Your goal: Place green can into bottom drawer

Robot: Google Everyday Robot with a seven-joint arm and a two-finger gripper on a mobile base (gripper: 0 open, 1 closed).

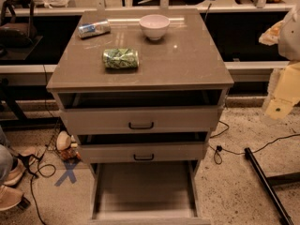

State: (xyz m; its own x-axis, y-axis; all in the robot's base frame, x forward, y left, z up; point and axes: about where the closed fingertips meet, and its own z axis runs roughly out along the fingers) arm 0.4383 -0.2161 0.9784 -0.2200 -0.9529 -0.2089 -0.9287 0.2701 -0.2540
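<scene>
The green can (120,58) lies on its side on the cabinet top (187,64), left of centre and near the front edge. The bottom drawer (145,191) is pulled out wide below the two upper drawers, and its flat floor is bare. My gripper (279,108) hangs at the far right of the camera view, beside the cabinet higher than the cabinet top. It is well apart from the can and holds nothing that I can see.
A silver-blue can (93,29) lies at the back left of the top and a white bowl (154,26) stands at the back centre. The top drawer (140,120) and middle drawer (143,151) have dark handles. Cables, a black bar (265,182) and a person's shoes (11,182) are on the floor.
</scene>
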